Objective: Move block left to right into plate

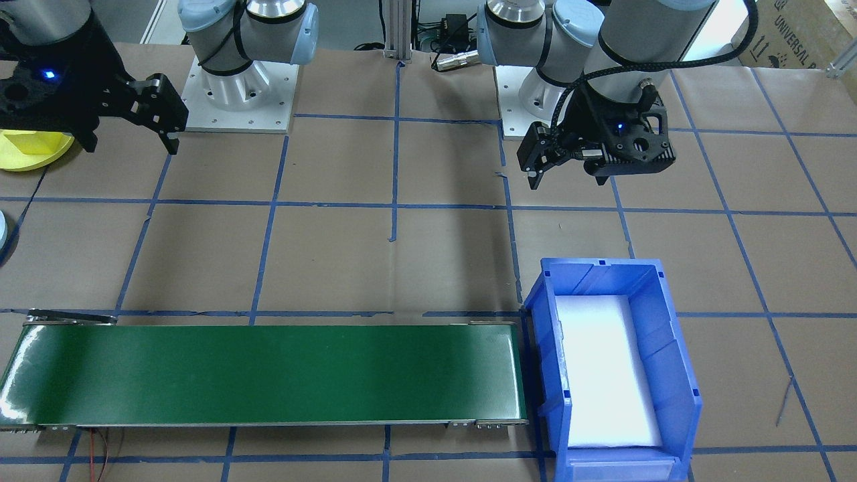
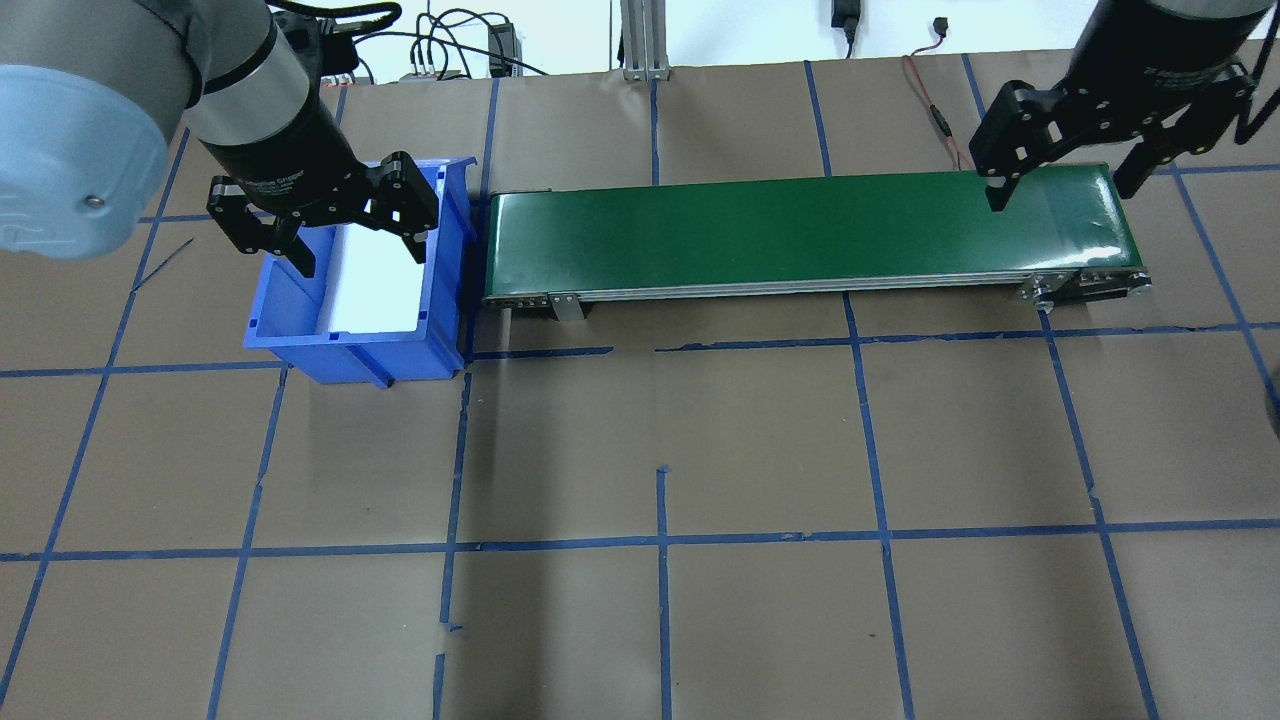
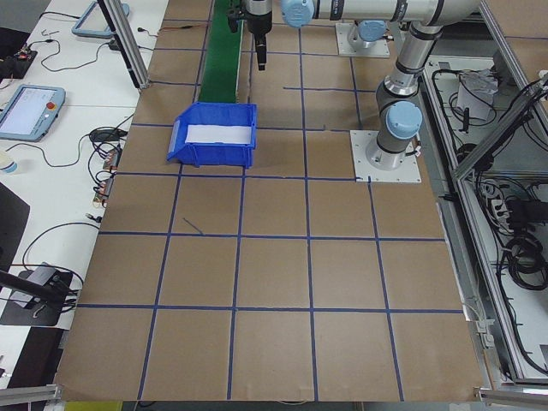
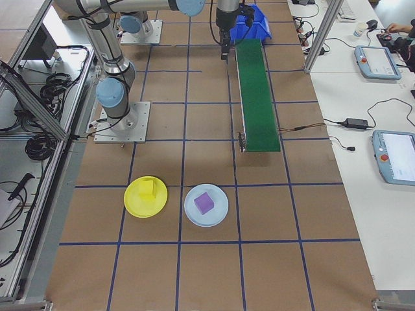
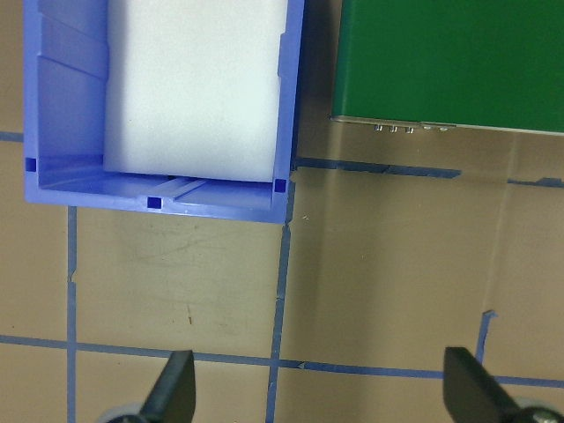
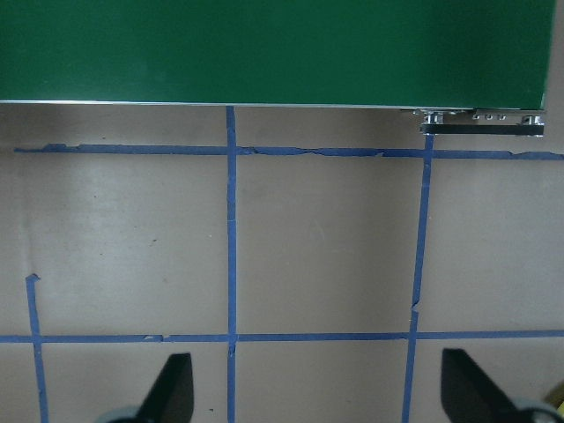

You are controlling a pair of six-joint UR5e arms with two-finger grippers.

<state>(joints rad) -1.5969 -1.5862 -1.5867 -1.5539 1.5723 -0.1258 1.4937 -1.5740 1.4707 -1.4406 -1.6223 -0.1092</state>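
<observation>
Overhead, the left gripper (image 2: 358, 238) hangs with its jaws spread and holding nothing above the blue bin (image 2: 300, 345); the right gripper (image 2: 1063, 180) is likewise spread wide and bare over the green conveyor belt (image 2: 780, 235). From the right side, a yellow block (image 4: 150, 189) sits on the yellow plate (image 4: 135, 202), beside a purple block (image 4: 204, 203) on a pale blue plate (image 4: 218, 216).

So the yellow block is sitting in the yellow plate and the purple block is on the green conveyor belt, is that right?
Not quite. The yellow block does sit in the yellow plate, but the purple block is in the pale blue plate beside it, not on the green conveyor belt, which carries nothing. The exterior right view shows this.
</observation>
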